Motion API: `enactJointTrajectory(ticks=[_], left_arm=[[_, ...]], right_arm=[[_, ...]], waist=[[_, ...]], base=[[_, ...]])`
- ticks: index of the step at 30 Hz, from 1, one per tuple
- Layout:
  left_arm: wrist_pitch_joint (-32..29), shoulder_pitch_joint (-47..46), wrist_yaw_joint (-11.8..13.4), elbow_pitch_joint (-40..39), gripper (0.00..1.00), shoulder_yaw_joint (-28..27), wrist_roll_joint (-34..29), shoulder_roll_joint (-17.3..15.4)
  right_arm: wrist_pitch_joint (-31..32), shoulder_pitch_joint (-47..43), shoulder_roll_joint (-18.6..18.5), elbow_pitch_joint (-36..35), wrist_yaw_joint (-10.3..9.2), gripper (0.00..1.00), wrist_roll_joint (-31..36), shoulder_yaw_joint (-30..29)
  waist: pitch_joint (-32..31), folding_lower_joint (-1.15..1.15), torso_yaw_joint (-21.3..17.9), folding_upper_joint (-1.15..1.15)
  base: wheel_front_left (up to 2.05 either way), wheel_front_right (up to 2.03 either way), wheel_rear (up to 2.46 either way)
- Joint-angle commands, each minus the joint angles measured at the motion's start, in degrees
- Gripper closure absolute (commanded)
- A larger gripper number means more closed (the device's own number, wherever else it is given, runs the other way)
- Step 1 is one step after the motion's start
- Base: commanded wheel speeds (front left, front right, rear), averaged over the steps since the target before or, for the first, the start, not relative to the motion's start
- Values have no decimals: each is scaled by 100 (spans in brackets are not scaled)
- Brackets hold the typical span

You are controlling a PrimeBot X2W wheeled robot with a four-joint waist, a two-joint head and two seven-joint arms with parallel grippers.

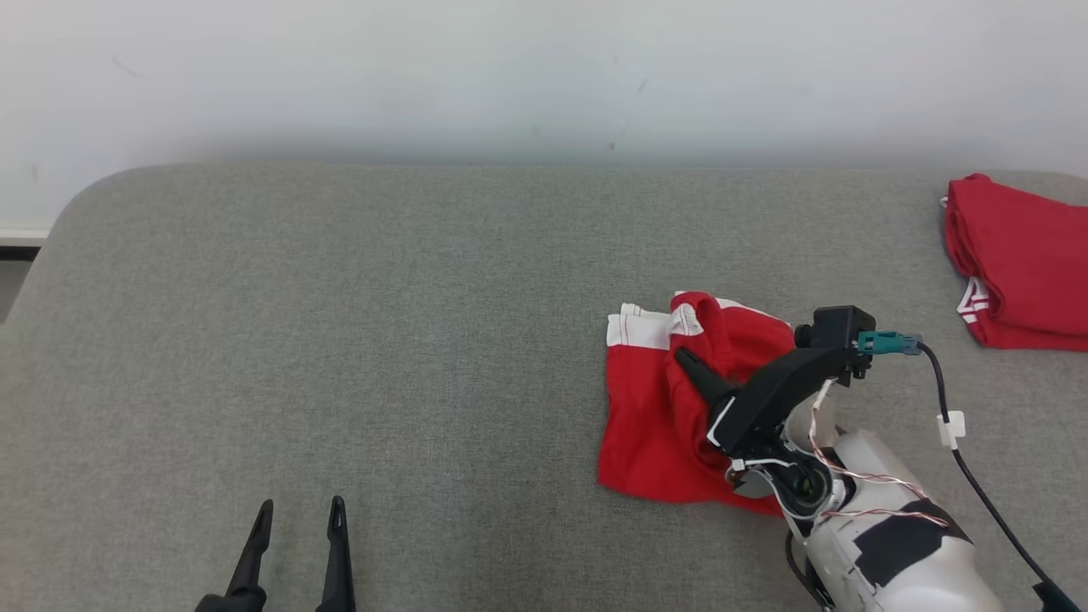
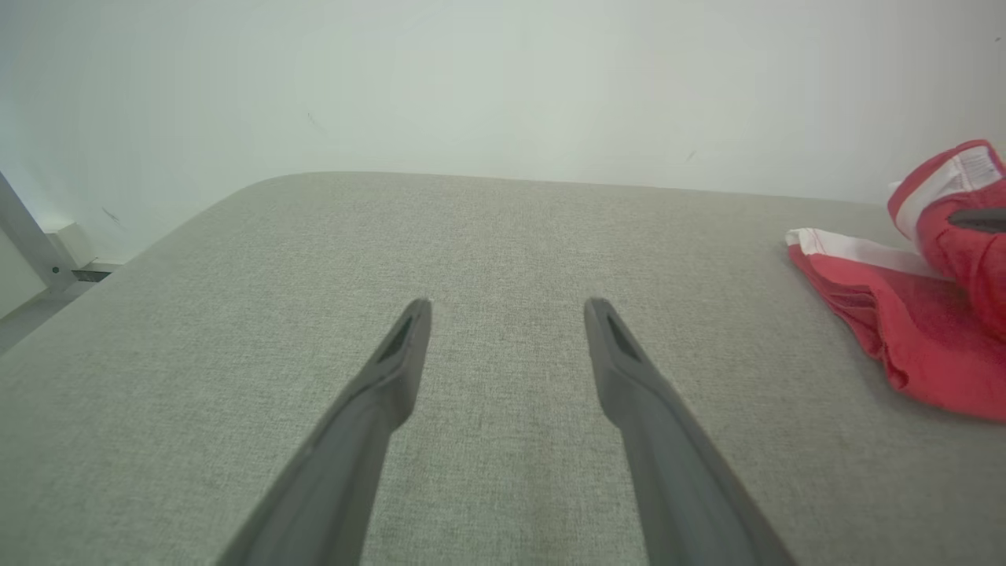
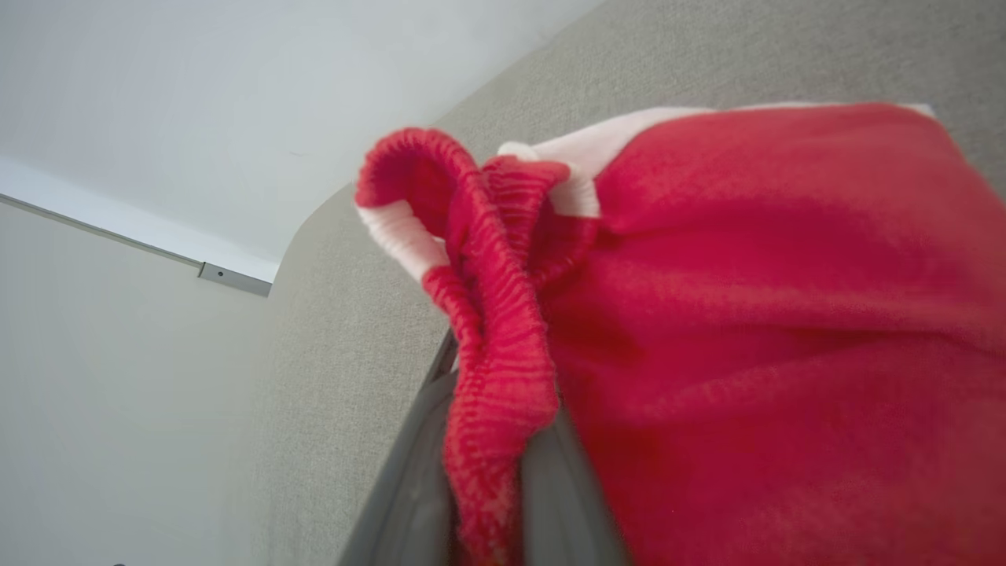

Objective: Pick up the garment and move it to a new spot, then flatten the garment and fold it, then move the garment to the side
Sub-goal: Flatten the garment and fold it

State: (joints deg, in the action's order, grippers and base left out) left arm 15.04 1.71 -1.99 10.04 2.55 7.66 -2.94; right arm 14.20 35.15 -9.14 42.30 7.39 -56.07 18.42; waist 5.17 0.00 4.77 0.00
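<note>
Head view: red garment [image 1: 650, 425] lying partly folded on the right half of the grey surface [image 1: 408, 340], pinched at the ribbed waistband [image 3: 491, 377] by the nearly closed right end effector [image 1: 690, 364]. Left end effector [image 1: 300, 507] wide open and empty at the near left, well apart from the cloth. Probably the folding step, so lay the held end over the garment, with the pinch firm on the thick band and not on one thin layer only. Keep the rest of the garment on the surface; otherwise dragging, and new wrinkles. Set the held end down on the garment, away from the folded red pile [image 1: 1020, 272] at the far right. Then let go gently.
</note>
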Motion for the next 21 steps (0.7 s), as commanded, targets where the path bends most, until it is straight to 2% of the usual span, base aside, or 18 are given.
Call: enactJointTrajectory(ticks=[1,7,8,9,10,11,14,21], left_arm=[[18,-77,37,6,0,22,85,9],[18,-92,87,4,0,104,109,9],[18,-101,90,9,0,108,118,9],[18,-107,86,16,0,111,123,9],[18,-106,85,22,0,114,125,9],[18,-102,89,25,0,108,125,9],[18,-26,99,23,0,60,103,10],[18,88,75,-26,0,-81,9,10]], right_arm=[[-51,122,99,126,12,100,107,-24],[-248,376,216,683,12,100,629,186],[-331,418,210,750,12,98,748,261],[-404,427,227,809,12,51,832,317],[-472,431,246,854,12,10,895,358],[-563,451,245,878,12,0,970,405],[-757,451,190,779,12,0,1067,574],[-1403,337,-324,183,12,0,1224,858]], waist=[[40,0,56,0],[92,0,113,0],[94,0,120,0],[87,0,125,0],[71,0,128,0],[54,0,127,0],[-17,0,84,0],[-128,0,-127,0]], base=[[0,0,0],[0,0,0],[0,0,0],[0,0,0],[0,0,0],[0,0,0],[0,0,0],[0,0,0]])
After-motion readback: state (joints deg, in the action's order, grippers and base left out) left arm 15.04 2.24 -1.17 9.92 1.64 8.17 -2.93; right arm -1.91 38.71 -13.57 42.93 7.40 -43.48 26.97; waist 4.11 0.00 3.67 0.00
